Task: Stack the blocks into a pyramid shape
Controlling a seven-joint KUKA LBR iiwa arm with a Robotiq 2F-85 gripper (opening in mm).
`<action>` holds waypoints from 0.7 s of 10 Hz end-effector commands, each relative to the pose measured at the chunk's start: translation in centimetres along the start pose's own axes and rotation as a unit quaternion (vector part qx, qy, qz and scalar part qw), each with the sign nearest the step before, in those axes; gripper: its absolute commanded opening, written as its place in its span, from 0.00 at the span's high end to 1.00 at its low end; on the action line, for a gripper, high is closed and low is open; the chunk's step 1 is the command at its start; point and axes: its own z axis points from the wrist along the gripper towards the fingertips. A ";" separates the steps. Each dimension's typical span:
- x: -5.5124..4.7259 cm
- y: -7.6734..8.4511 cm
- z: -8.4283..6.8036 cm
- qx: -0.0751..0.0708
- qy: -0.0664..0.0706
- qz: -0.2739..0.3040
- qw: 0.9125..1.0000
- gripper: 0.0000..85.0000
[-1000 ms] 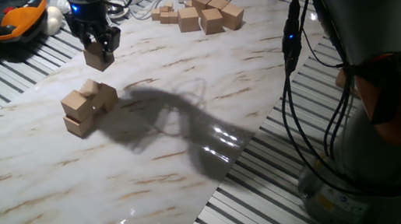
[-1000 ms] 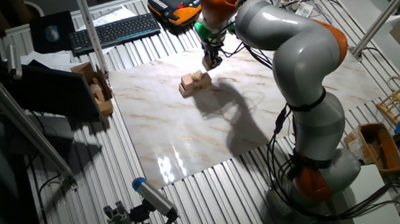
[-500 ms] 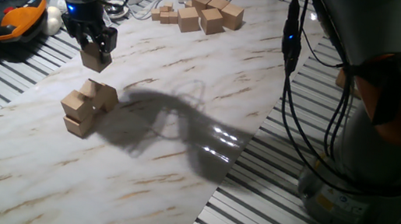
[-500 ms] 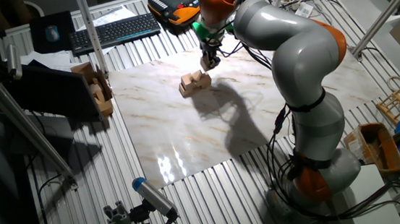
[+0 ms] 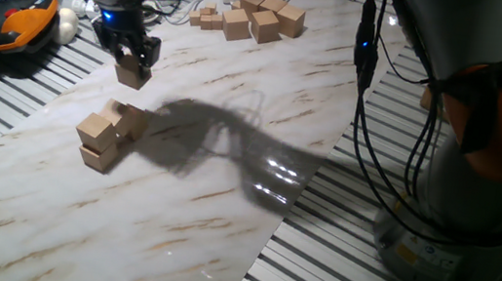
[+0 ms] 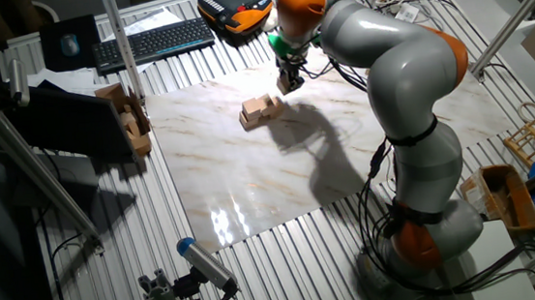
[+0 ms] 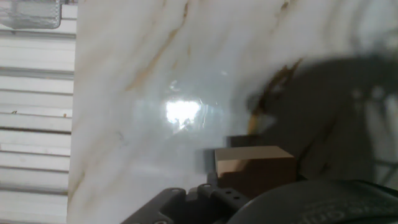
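One tan cube (image 5: 130, 71) clamped in the pincer (image 5: 130, 62), up off the marble worktop (image 5: 229, 157) and behind the half-built pyramid shape (image 5: 106, 132). Two levels there at best guess, exact count unclear, top spot not yet filled. More loose blocks (image 5: 252, 16) clustered at the far edge of the worktop, well apart from the heap. No label or print readable on any cube.

Seen from the other fixed view: same pincer (image 6: 290, 80) with the cube, just beside and beyond the small heap (image 6: 258, 109), not touching it. Keyboard (image 6: 153, 41) and orange pendant (image 6: 235, 4) off the worktop; keys and any writing too small to read.

Along the fingers in the hand view: only a tan face of a cube (image 7: 255, 165) above the dark pincer body, glossy marble below with a bright glare spot. No markings.

Probably light, rigid, plain wood; smooth flat faces, so likely to slip a little under a skewed pinch. Best taken square across two opposite faces. Heap probably easy to nudge apart, so a gentle, level set-down called for.
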 end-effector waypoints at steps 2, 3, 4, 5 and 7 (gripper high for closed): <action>-1.3 0.2 3.3 -0.004 0.009 -0.005 1.000 1.00; -1.6 0.2 4.2 -0.006 0.011 -0.003 1.000 1.00; -1.8 0.1 5.1 -0.008 0.013 0.000 1.000 1.00; -1.9 0.1 5.8 -0.010 0.013 0.001 1.000 1.00; -2.1 0.0 6.7 -0.007 0.015 0.000 1.000 1.00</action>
